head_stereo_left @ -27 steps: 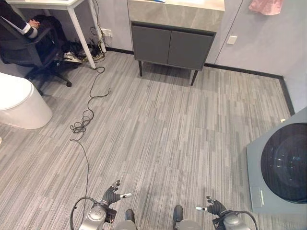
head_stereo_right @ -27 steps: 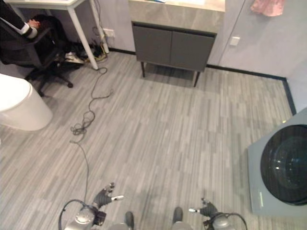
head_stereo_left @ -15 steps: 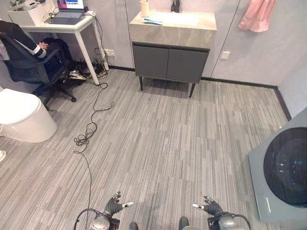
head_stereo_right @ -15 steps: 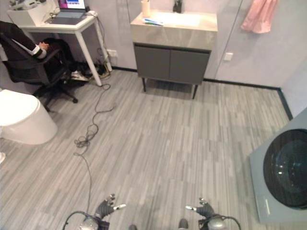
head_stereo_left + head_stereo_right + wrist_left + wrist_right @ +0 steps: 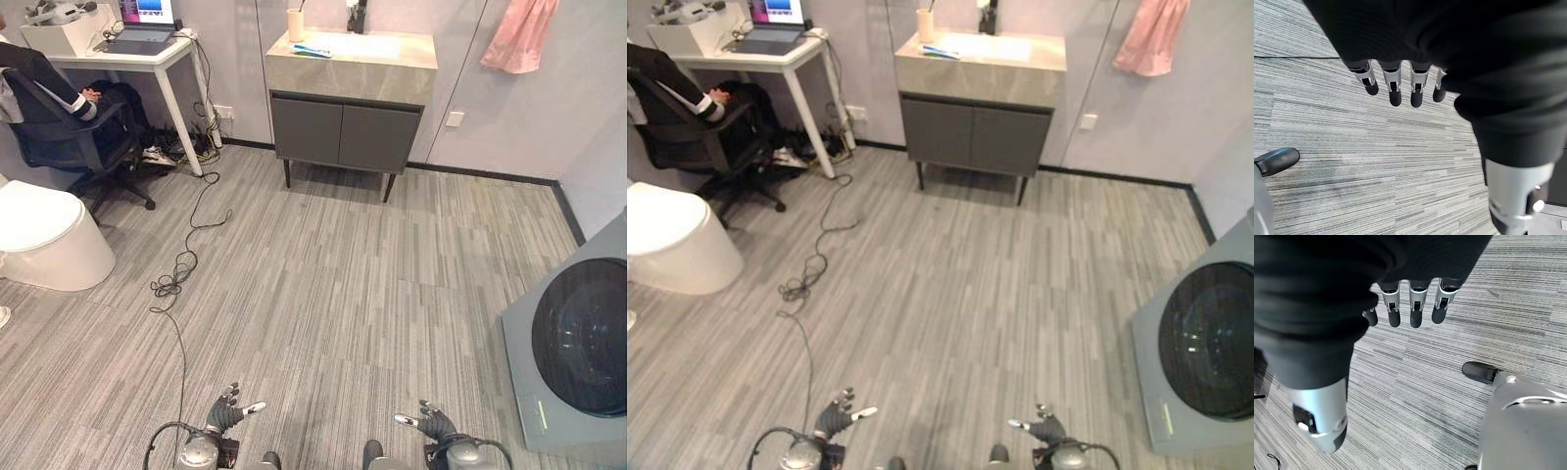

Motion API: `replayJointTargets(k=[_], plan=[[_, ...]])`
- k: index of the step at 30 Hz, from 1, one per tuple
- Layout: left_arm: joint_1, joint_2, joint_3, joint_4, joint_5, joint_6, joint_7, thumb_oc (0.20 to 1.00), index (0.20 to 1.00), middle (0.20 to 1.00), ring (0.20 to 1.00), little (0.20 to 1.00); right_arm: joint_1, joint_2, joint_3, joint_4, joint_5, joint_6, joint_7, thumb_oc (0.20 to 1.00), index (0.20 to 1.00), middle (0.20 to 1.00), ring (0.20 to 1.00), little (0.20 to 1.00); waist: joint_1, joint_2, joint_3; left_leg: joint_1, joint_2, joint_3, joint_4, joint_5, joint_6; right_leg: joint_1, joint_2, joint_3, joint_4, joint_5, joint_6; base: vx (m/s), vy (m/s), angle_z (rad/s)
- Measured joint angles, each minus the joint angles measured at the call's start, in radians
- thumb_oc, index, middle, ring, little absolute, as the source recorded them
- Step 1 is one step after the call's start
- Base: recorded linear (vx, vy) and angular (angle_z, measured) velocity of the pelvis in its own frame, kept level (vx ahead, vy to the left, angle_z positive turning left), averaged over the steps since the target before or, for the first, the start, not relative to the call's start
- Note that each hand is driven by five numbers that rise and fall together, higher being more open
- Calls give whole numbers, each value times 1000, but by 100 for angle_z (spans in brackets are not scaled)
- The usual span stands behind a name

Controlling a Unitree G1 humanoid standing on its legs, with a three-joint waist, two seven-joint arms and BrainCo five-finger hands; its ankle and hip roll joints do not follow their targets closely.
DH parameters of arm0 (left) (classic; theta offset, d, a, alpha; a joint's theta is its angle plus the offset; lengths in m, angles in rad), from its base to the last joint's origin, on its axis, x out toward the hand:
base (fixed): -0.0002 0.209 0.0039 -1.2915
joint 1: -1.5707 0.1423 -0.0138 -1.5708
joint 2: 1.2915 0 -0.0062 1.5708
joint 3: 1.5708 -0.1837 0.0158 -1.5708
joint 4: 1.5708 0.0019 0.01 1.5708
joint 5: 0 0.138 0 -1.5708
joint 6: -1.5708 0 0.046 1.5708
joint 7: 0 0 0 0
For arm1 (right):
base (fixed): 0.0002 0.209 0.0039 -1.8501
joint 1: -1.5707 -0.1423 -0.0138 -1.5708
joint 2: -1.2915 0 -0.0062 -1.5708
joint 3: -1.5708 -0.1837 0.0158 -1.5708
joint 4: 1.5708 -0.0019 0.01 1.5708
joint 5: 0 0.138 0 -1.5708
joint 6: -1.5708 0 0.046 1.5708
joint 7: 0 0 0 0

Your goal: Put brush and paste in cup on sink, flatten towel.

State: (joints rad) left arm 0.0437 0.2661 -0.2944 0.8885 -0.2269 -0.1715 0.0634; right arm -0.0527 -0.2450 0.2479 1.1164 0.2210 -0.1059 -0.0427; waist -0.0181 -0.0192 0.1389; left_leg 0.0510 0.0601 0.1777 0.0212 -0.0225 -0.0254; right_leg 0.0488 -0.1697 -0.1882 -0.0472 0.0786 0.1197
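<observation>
From the left eye view, whose frame has shifted to take in the far sink (image 5: 353, 61) with cup (image 5: 295, 23), brush (image 5: 312, 50) and pink towel (image 5: 521, 34), while each wrist view shows its left hand (image 5: 1400, 85) and right hand (image 5: 1413, 308) relaxed and empty, so the approach remains.

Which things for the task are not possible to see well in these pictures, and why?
- Brush and paste: too small in the eye views to tell apart on the sink counter.
- Cup: contents too small to make out.
- Towel: cut off by the top edge.
- Left hand, right hand: both empty above the floor.
</observation>
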Motion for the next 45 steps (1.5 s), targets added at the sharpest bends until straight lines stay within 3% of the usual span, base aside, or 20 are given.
replayJointTargets(k=[13,15,16,17,18,20,22,24,25,28,31,32,34,35,36,37,38,41,42,45], plan=[[-33,18,-9,-9,41,-1,5,1000,1000,1000,1000,1000,-38,-5,26,-71,-11,3,-19,1000,1000,1000,1000,1000,2,-28,-7,-36,-24,22,3,-6,9,-74,-29,21,63,-16,15,38,112,-3],[-36,52,-33,-81,52,1,6,1000,1000,1000,1000,1000,24,-23,-35,-286,46,19,-23,1000,1000,1000,1000,1000,-17,-31,42,-87,-65,21,129,-70,64,-163,-70,52,243,-49,42,235,388,-2],[-6,72,-38,-177,53,-13,-1,1000,1000,1000,1000,1000,48,-90,-43,-460,72,-40,-17,1000,1000,1000,1000,1000,-50,50,88,-138,-52,22,192,-145,121,-332,-46,96,518,-43,69,311,89,-10],[-5,80,-36,-170,57,-20,-1,1000,1000,1000,1000,1000,44,-82,-44,-447,84,-42,-21,1000,1000,1000,1000,1000,-62,39,92,-140,-64,29,202,-149,113,-380,-46,127,581,-51,65,319,91,-13],[-14,103,-31,-155,66,-21,2,1000,1000,1000,1000,1000,50,-80,-42,-440,84,-31,-21,1000,1000,1000,1000,1000,-79,47,98,-139,-66,6,186,-138,102,-437,7,170,631,-85,73,260,33,-1],[-26,138,-9,-112,81,-20,-1,1000,1000,1000,1000,1000,56,-66,-39,-428,82,-24,-19,1000,1000,1000,1000,1000,-94,19,114,-135,-77,1,132,-127,122,-449,69,143,496,-111,52,442,-47,26],[-41,130,10,-88,80,-21,3,1000,1000,1000,1000,1000,67,-66,-40,-426,80,-18,-23,1000,1000,1000,1000,1000,-107,-10,141,-123,-94,2,109,-127,122,-449,53,76,355,-88,16,588,-123,40],[-91,98,12,-23,81,-15,1,1000,1000,1000,1000,1000,79,-73,-27,-443,78,-19,-26,1000,1000,1000,1000,1000,-136,-1,157,-173,-88,-57,144,-122,108,-430,61,157,33,-58,57,484,-106,64],[-113,84,15,-11,80,-15,2,1000,1000,1000,1000,1000,69,-55,-26,-433,77,-15,-22,1000,1000,1000,1000,1000,-135,-18,179,-148,-93,-58,128,-125,105,-454,38,149,-36,-24,42,779,-188,46],[-89,57,6,-11,80,-15,2,1000,1000,1000,1000,1000,76,-34,-26,-432,73,-15,-21,1000,1000,1000,1000,1000,-159,-14,181,-87,-86,-91,140,-176,82,-447,-4,66,-13,10,33,665,-239,30],[-41,33,-35,-13,80,-15,-1,1000,1000,1000,1000,1000,136,-68,-26,-430,44,-9,-16,1000,1000,1000,1000,1000,-212,41,104,-11,-12,-173,95,-244,9,-402,67,120,189,19,-5,598,-367,75],[-30,21,-36,1,79,-11,-1,1000,1000,1000,1000,1000,125,-81,-28,-409,39,-6,-15,1000,1000,1000,1000,1000,-215,80,97,14,36,-187,126,-219,-53,-386,113,91,222,-17,-62,826,-662,48],[-40,18,-16,12,73,-8,-2,1000,1000,1000,1000,1000,101,-94,-28,-404,38,-8,-8,1000,1000,1000,1000,1000,-210,70,97,-59,79,-196,377,-186,-95,-339,141,62,255,-53,-118,495,-429,13],[-44,7,-15,6,67,1,-2,1000,1000,1000,1000,1000,93,-96,-32,-393,38,-12,-5,1000,1000,1000,1000,1000,-206,59,98,-112,77,-208,513,-116,-130,-309,149,61,259,-87,-147,356,-297,-3],[-78,1,-22,40,56,1,-1,1000,1000,1000,1000,1000,88,-101,-47,-377,37,-9,-3,1000,1000,1000,1000,1000,-173,26,96,-237,92,-163,750,5,-119,-253,151,63,233,-110,-170,360,-295,-8],[-82,0,-20,32,46,1,-1,1000,1000,1000,1000,1000,63,-107,-42,-363,36,-8,-10,1000,1000,1000,1000,1000,-166,-2,104,-298,61,-196,842,89,-126,-227,146,70,234,-146,-199,563,-358,-28],[-106,-3,-34,61,38,-3,0,1000,1000,1000,1000,1000,59,-109,-42,-337,33,-10,-15,1000,1000,1000,1000,1000,-144,-16,105,-355,69,-156,943,165,-72,-200,151,78,229,-150,-208,668,-171,-34],[-100,5,9,37,28,0,2,1000,1000,1000,1000,1000,33,-103,-21,-301,3,-6,-27,1000,1000,1000,1000,1000,-99,-67,104,-467,-3,-118,883,40,-33,-44,160,105,113,-192,-231,720,-123,-20],[-104,7,18,31,27,-5,7,1000,1000,1000,1000,1000,39,-106,-16,-282,-1,-5,-29,1000,1000,1000,1000,1000,-72,-73,98,-491,-9,0,680,10,-16,-5,162,109,78,-175,-211,701,52,-23],[-68,21,56,36,27,-1,11,1000,1000,1000,1000,1000,7,-105,18,-251,-6,-6,-31,1000,1000,1000,1000,1000,-34,-53,80,-512,-47,79,252,22,-8,102,190,145,-23,-199,-136,785,101,-45]])
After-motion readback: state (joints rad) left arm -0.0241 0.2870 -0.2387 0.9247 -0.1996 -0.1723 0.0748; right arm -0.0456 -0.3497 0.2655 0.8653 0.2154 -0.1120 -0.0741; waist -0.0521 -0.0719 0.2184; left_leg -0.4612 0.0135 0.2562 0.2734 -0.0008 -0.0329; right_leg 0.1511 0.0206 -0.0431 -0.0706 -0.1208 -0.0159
